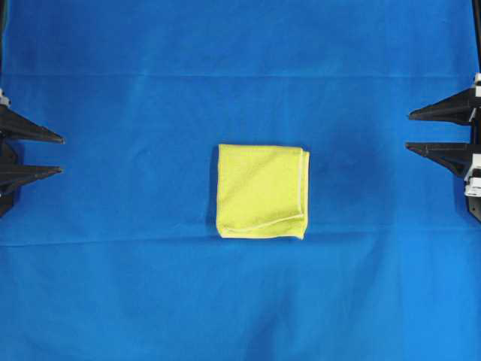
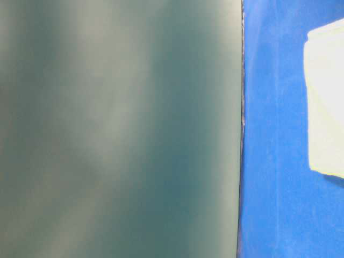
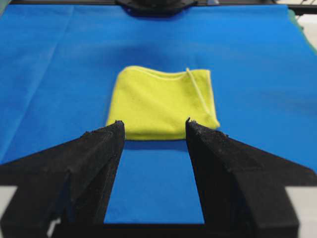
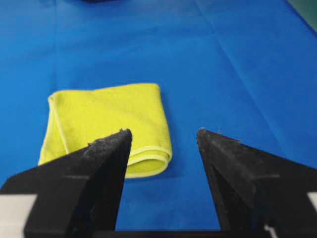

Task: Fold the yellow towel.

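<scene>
The yellow towel [image 1: 261, 191] lies folded into a small square at the middle of the blue table covering [image 1: 240, 301]. It also shows in the left wrist view [image 3: 163, 103], in the right wrist view [image 4: 106, 124], and washed out pale at the right edge of the table-level view [image 2: 326, 99]. My left gripper [image 1: 62, 155] is open and empty at the left edge, far from the towel; in its wrist view [image 3: 154, 122] blue cloth shows between the jaws. My right gripper [image 1: 408, 131] is open and empty at the right edge, also far from the towel [image 4: 164, 131].
The blue covering spreads over the whole table, with faint creases. A blurred grey-green surface [image 2: 118, 129] fills the left two thirds of the table-level view. A dark arm base [image 3: 156, 6] sits at the far edge in the left wrist view.
</scene>
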Robot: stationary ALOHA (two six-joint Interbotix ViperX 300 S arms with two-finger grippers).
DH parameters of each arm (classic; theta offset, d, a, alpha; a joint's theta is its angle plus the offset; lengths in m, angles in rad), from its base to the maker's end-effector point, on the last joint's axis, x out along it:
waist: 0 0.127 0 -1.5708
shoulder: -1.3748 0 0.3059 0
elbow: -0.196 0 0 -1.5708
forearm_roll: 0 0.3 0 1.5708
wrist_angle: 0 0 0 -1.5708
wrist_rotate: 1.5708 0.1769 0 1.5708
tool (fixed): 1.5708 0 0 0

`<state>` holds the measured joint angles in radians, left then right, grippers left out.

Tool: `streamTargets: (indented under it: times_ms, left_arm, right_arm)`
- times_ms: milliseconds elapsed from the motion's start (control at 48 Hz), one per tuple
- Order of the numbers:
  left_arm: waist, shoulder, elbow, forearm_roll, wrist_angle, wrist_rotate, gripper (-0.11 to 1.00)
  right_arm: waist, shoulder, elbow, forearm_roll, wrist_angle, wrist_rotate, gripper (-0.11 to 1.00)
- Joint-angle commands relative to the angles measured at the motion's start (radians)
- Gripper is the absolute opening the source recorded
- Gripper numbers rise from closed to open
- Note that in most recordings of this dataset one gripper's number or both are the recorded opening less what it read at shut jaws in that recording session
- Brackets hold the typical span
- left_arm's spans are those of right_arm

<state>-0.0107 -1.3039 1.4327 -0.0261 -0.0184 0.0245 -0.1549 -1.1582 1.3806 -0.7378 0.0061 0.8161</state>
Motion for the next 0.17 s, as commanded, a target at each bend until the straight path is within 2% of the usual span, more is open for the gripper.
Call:
streamTargets:
  times_ms: [0, 146]
  left_arm:
    - [0.003, 0.006, -0.012, 0.002, -0.009, -0.002, 0.51]
    - [0.005, 0.006, -0.012, 0.002, -0.009, -0.002, 0.51]
  right_arm:
    - [-0.002, 0.012, -0.018, 0.003, -0.005, 0.002, 0.6]
    - [-0.002, 0.012, -0.018, 0.003, -0.005, 0.002, 0.6]
